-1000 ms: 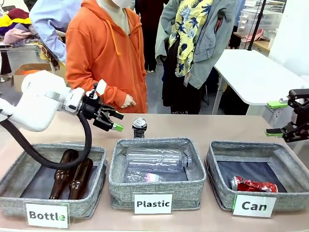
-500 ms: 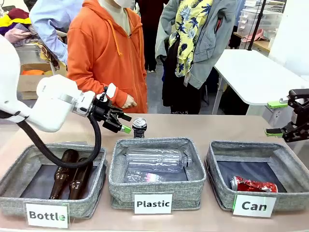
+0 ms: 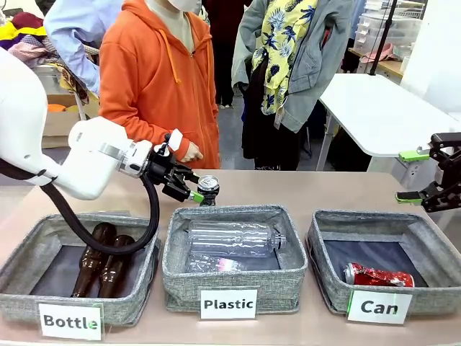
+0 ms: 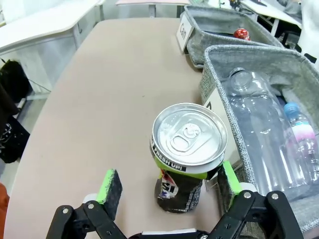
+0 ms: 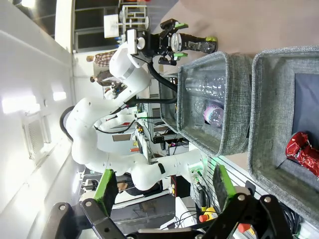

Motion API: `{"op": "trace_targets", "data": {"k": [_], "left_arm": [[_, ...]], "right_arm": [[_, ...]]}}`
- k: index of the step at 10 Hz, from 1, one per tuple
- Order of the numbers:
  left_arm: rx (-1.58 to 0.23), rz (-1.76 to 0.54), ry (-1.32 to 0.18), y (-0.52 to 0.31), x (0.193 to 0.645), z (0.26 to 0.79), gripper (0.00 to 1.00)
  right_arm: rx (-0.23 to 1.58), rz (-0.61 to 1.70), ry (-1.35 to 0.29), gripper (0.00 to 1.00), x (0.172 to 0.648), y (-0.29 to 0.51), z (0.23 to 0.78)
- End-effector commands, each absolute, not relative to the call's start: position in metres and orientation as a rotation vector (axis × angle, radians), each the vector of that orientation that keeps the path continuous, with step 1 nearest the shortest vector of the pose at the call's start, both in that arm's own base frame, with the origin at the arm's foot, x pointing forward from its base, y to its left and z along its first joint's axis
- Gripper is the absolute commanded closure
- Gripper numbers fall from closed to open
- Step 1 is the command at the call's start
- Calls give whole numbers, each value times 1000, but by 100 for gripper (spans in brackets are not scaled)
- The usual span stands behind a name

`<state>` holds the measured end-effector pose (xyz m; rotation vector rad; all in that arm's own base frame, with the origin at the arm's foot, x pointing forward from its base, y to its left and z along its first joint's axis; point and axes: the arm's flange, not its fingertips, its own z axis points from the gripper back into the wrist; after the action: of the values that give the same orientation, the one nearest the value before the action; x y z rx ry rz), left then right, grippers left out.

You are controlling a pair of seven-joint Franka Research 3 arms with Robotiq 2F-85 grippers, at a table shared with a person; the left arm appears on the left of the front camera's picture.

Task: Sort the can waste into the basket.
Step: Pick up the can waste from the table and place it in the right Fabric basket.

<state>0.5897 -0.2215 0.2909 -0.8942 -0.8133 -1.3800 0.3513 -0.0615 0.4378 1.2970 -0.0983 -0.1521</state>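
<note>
Across the tan table [image 3: 302, 189] in the front view, 3 grey baskets line the near edge, and people stand beyond the far edge, 1 of them in an orange hoodie [image 3: 155, 79]. The Can basket [image 3: 432, 232] sits at the right end. The red can [image 3: 378, 275], crushed, already lies in its near corner behind the label. The black can [image 3: 208, 187] stands upright on the table just behind the far wall of the middle Plastic basket [image 3: 234, 214], outside every basket, so it is the piece left to sort. The left gripper [image 3: 195, 184] reaches in sideways at can height with its jaws apart, evidently to take the can by its wall. The right gripper [image 3: 416, 176] hangs wide open above the table's right edge, holding nothing and probably parked clear.

From the left wrist, the black can [image 4: 188, 138] stands between the 2 green pads [image 4: 110, 185], and neither pad appears to touch it yet. Its silver top faces up, so a squeeze on the wall looks workable. The Can basket [image 4: 219, 17] lies well beyond the Plastic basket [image 4: 264, 55] and its clear bottles [image 4: 259, 124], so the can would need carrying past that one.

From the right wrist, rolled sideways, the open fingers [image 5: 105, 186] frame the other arm's base, and the Can basket [image 5: 264, 124] with the red can [image 5: 301, 152] inside lies off to the right.
</note>
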Motion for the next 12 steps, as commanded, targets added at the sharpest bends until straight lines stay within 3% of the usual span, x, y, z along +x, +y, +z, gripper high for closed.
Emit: {"op": "trace_targets", "data": {"k": [1, 6, 7, 8, 9, 11, 12], "left_arm": [[-928, -1388, -802, -233, 593, 291, 0], [-972, -1416, -818, -254, 594, 286, 0], [-981, -1425, -810, -255, 594, 286, 53], [-994, -1426, -802, -255, 594, 285, 58], [-994, -1427, -800, -254, 594, 284, 100], [-992, -1426, -795, -255, 593, 284, 100], [-991, -1423, -800, -254, 593, 285, 85]], "right_arm": [[1295, -128, -105, 0, 351, -65, 439], [1295, -128, -105, 0, 351, -65, 439], [1295, -128, -105, 0, 351, -65, 439], [1295, -128, -105, 0, 351, -65, 439], [1295, -128, -105, 0, 351, -65, 439], [1295, -128, -105, 0, 351, -65, 439], [1295, -128, -105, 0, 351, -65, 439]]}}
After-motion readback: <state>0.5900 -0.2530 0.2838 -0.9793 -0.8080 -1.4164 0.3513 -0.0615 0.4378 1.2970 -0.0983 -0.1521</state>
